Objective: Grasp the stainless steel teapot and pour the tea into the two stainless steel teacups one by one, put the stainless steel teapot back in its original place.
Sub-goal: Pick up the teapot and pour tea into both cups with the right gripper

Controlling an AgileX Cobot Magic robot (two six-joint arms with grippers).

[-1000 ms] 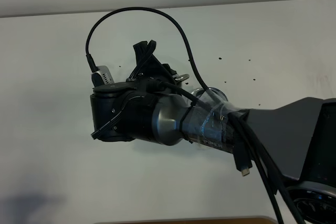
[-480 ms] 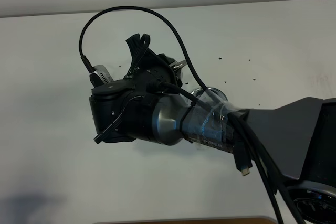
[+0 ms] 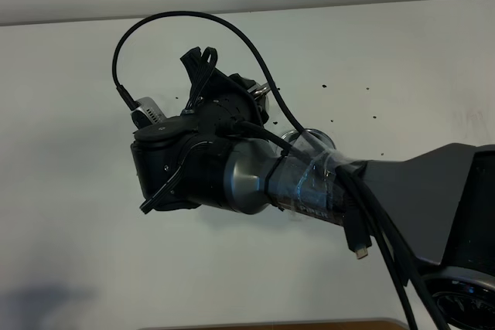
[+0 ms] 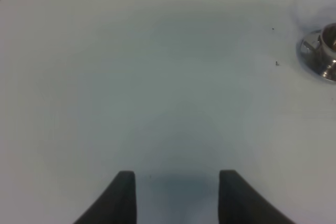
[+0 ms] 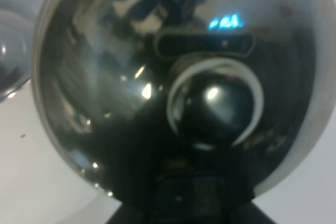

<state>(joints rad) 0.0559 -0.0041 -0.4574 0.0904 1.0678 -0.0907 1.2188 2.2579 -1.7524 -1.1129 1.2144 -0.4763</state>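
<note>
Stainless steel teapot [image 5: 105, 77] fills the right wrist view, hard against the camera. In the high view it is almost wholly hidden beneath the right arm [image 3: 255, 179], near the middle of the worktop [image 3: 77, 253]. Right fingers [image 3: 201, 71] point toward 2 o'clock. Whether they are clenched on the pot cannot be told, though it seems likely. Left fingers [image 4: 126, 192] stand spread over bare worktop, holding nothing, with one teacup [image 4: 325, 45] nearby.

Handling: rigid, polished and slippery, weighty if full, with the load shifting as it tilts. The loop handle is judged the only sound hold.

Against one second ago, the right fingers have swung from 3 toward 2 o'clock. A steel edge [image 3: 263, 92] at their 3 o'clock has risen.
</note>
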